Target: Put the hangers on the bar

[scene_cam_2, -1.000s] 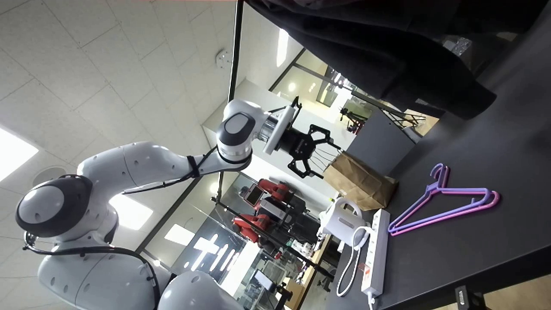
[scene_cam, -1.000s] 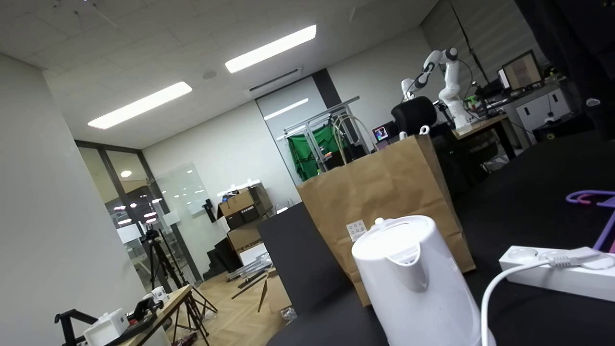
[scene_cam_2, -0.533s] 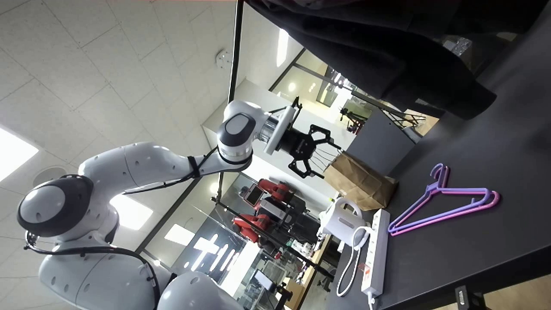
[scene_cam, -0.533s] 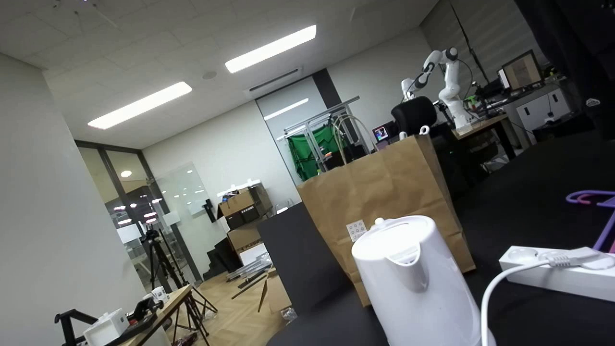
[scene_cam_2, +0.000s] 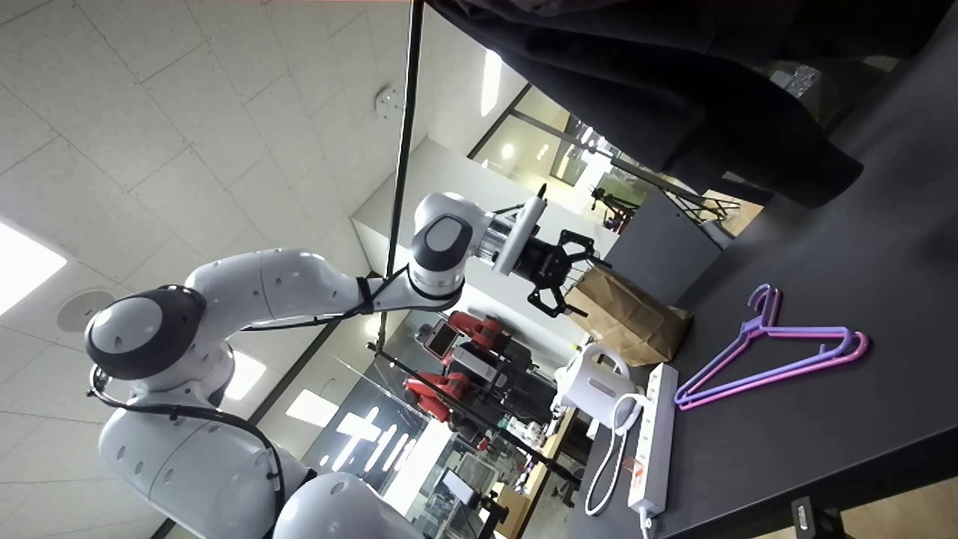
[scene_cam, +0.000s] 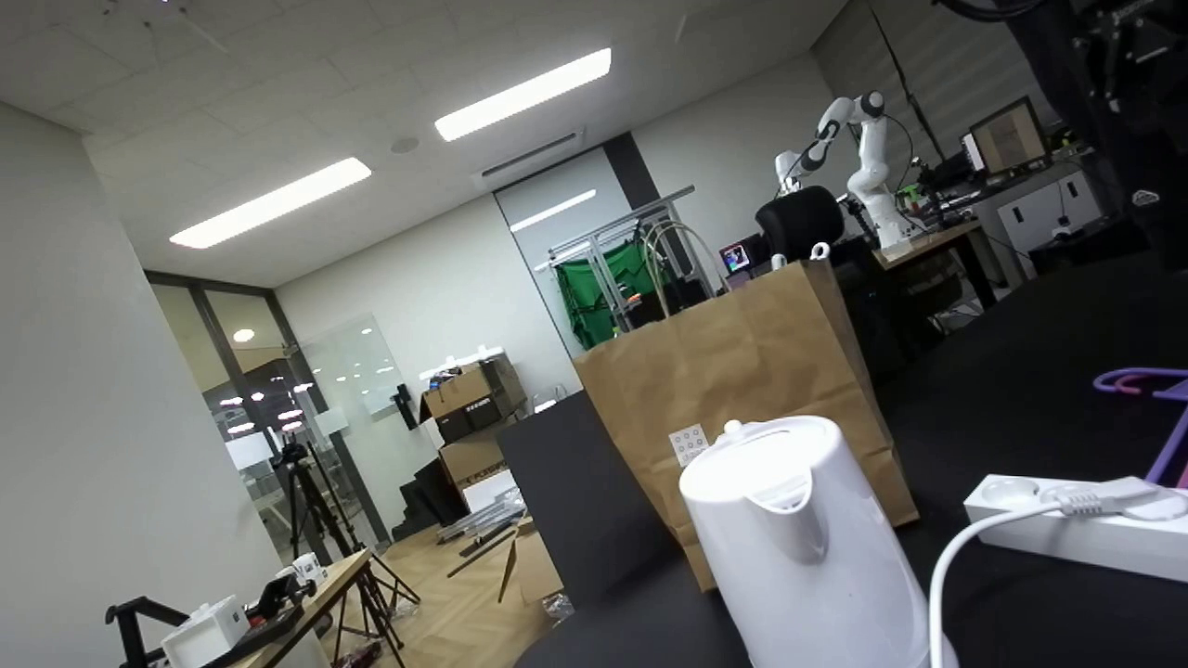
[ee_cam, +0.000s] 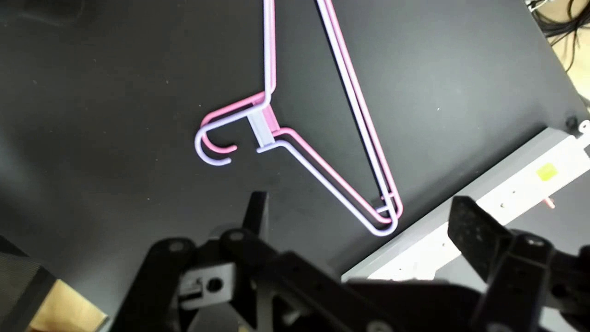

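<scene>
Two thin clothes hangers lie flat on the dark table [scene_cam_2: 808, 434], a purple hanger [scene_cam_2: 793, 369] on top of a pink hanger [scene_cam_2: 862, 348]. The wrist view shows the purple hanger [ee_cam: 263, 131] slightly offset over the pink hanger [ee_cam: 272, 121], hooks toward the left. In an exterior view only part of the purple hanger [scene_cam: 1165, 450] shows at the right edge. My gripper [scene_cam_2: 596, 289] is open and empty, in the air above the table, apart from the hangers. The wrist view shows its spread fingers [ee_cam: 362, 203] with nothing held. I cannot make out a bar for hanging.
A white power strip [scene_cam_2: 653, 442] lies beside the hangers' lower end, with a white cable [scene_cam_2: 610, 475]. A white kettle [scene_cam_2: 599, 385] and a brown paper bag [scene_cam_2: 629, 318] stand behind it. Dark cloth [scene_cam_2: 673, 97] hangs over the table's far side. A thin black pole [scene_cam_2: 402, 176] rises behind the arm.
The arm has moved right and slightly down in an exterior view, with the gripper still open. Dark machine parts now show at the upper right of an exterior view. The hangers have not moved.
</scene>
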`<state>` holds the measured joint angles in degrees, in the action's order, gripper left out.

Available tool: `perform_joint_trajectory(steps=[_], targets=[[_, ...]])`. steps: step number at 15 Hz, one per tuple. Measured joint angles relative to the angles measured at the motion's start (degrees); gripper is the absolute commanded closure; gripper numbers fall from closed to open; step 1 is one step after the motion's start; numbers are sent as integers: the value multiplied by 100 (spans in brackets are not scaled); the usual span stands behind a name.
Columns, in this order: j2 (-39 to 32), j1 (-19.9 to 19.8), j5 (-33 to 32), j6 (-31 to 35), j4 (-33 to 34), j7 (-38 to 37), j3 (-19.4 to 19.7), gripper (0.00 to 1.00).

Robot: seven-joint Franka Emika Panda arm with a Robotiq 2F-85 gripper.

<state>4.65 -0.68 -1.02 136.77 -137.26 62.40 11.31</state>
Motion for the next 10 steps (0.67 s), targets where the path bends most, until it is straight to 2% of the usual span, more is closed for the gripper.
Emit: perform_joint_trajectory(steps=[5, 10], targets=[[-750, -38, -442, 0, 323, 975, -291, 0], [-1268, -64, -697, -35, 610, 946, -445, 0]])
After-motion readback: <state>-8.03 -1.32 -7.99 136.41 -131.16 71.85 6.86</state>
